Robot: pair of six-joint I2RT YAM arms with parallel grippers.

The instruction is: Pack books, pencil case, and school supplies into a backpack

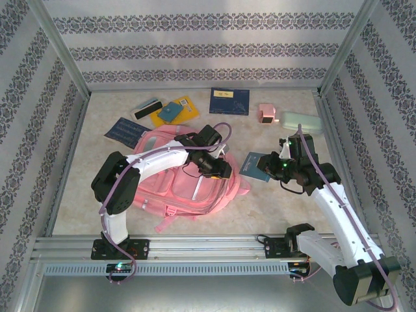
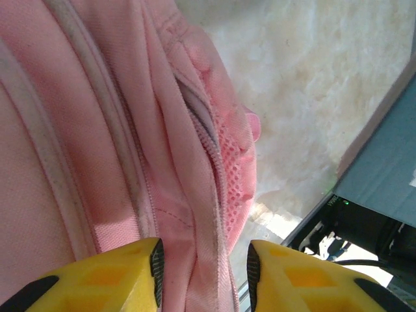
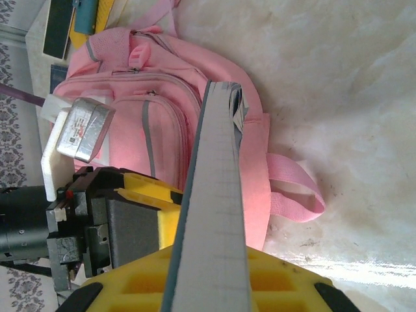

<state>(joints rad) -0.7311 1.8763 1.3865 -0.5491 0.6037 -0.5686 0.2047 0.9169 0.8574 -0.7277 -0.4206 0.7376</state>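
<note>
While the right pincer point(image 3: 209, 281) grips a teal book point(image 3: 211, 195), its print is illegible.

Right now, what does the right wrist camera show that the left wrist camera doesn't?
Right wrist view adds: the backpack from the front with its zip pockets and a strap loop, and the black-and-white bar at the top left.
Left wrist view adds: the gap between the left end effector's fingers, over a fold of fabric, close to a zipper and a mesh panel.
Shared: the pink backpack, the teal book, both end effectors and the pale tabletop.
</note>
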